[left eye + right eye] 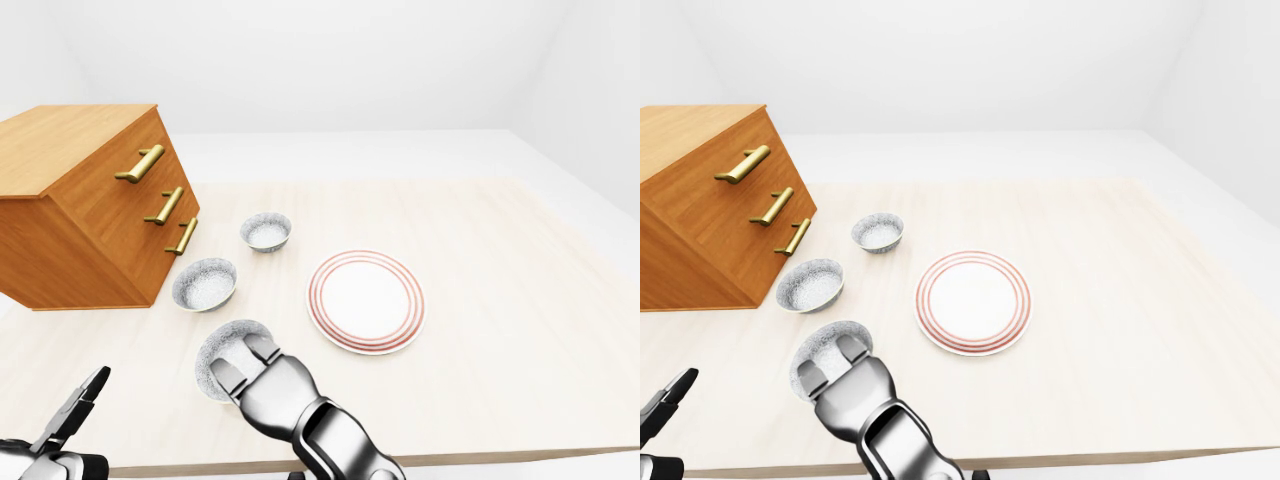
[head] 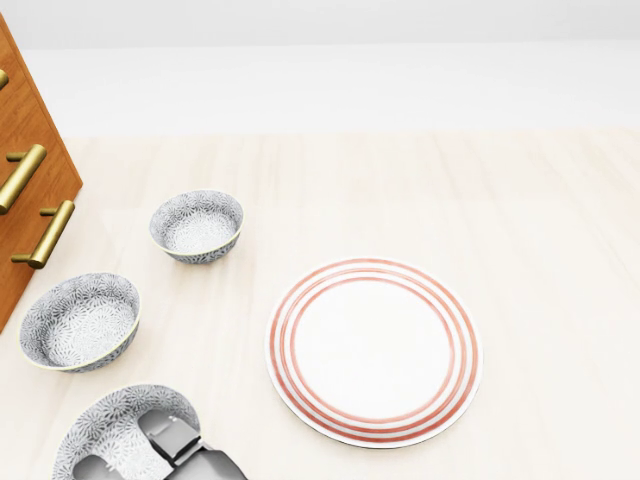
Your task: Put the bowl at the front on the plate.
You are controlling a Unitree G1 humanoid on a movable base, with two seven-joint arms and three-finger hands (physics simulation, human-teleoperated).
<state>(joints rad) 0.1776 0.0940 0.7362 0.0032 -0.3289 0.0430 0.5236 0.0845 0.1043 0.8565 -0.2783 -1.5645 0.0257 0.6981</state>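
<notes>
My right hand [image 1: 262, 375] sits over the nearest bowl [image 1: 222, 350], fingers [image 1: 240, 372] reaching down into it, some over the near rim. Can't tell if they're pinching the rim or just resting there; the hand's own bulk hides the contact. Part of that bowl is covered, its left and top rim and much of its inside showing.

My left hand [image 1: 72, 415] is at the bottom left of the left-eye view, one dark finger sticking up, rest cut off by the frame, so its grip can't be judged. Head view doesn't show it at all, and cuts the near bowl and my right hand off at the bottom edge.

The head view gives the pattern better: grey speckled bowls w/ pale insides. Middle bowl [image 2: 80, 320] and far bowl [image 2: 197, 225] run up toward the drawers [image 1: 95, 205], both apart from the plate [image 2: 373, 348], which is white w/ red rings, bare, to the right of the bowls.

Eye views show more of the wooden drawer chest w/ three brass handles [image 1: 140, 164], plus the surface [image 1: 520, 300], pale wood, its near edge, and plain white walls.
</notes>
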